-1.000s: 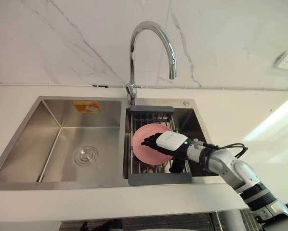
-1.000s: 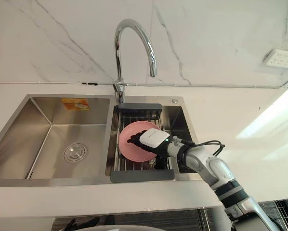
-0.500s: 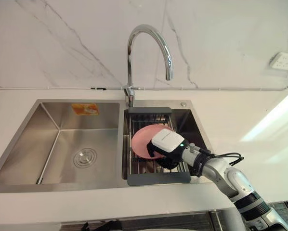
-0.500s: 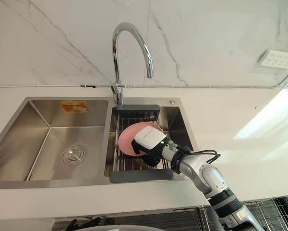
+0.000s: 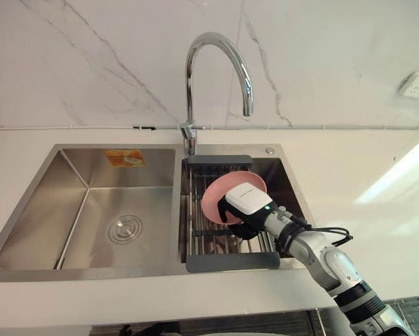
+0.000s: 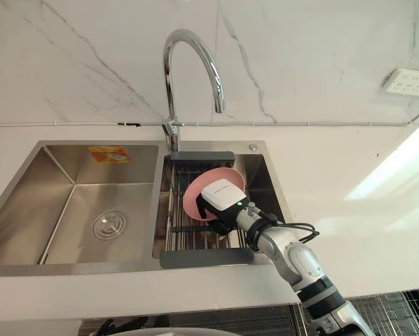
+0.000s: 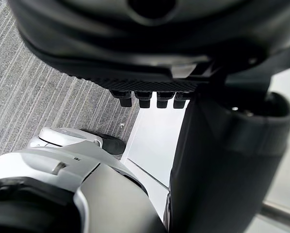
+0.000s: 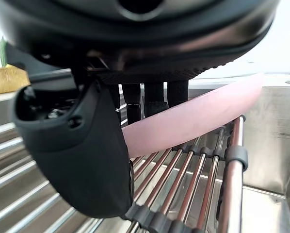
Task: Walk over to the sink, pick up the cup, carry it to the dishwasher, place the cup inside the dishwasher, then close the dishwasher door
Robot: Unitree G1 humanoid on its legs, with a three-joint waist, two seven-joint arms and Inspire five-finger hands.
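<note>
Sink rack (image 5: 211, 239), right hand (image 5: 246, 204) pinching tilted pink plate (image 5: 222, 192), far rim up

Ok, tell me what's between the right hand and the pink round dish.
Nothing visible: the right hand grips the pink round dish, its rim pinched between thumb and fingers, tilted above the steel wire rack.

A white wall (image 5: 111, 56) veined with grey is seen behind the pale table (image 5: 356, 161). A white socket plate (image 5: 417, 85) is mounted on it at the right, and bright light is cast across the table there. A grey ribbed floor (image 7: 33, 97) is seen below.
</note>
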